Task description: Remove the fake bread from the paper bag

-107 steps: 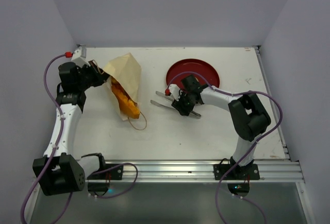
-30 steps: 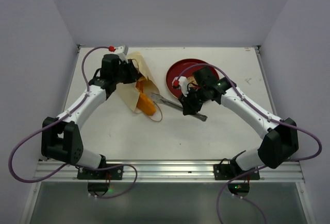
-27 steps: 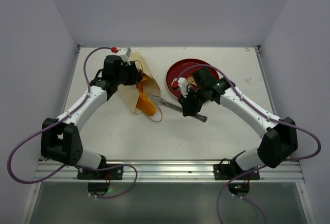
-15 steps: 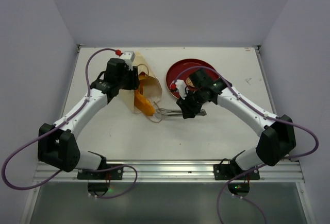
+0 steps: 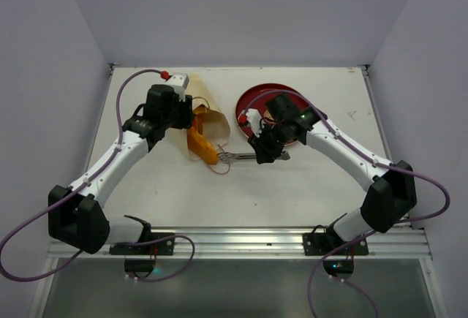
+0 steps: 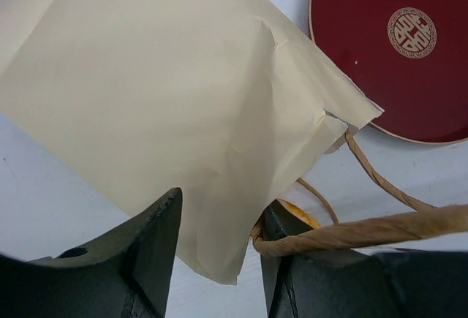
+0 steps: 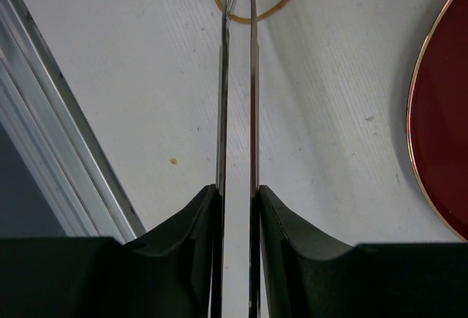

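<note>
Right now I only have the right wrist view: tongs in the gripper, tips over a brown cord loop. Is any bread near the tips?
Observer: Yes. An orange bread roll pokes out of the paper bag, and its end is right by the tips of the metal tongs, on the left arm's side.
Operator: Is the bag standing?
Observer: No. It lies tilted on the table, mouth toward the near edge.
Operator: Is the left arm holding it?
Observer: The left gripper straddles the bag's edge, with a cord handle draped over one finger. I can't tell whether it pinches the paper.
</note>
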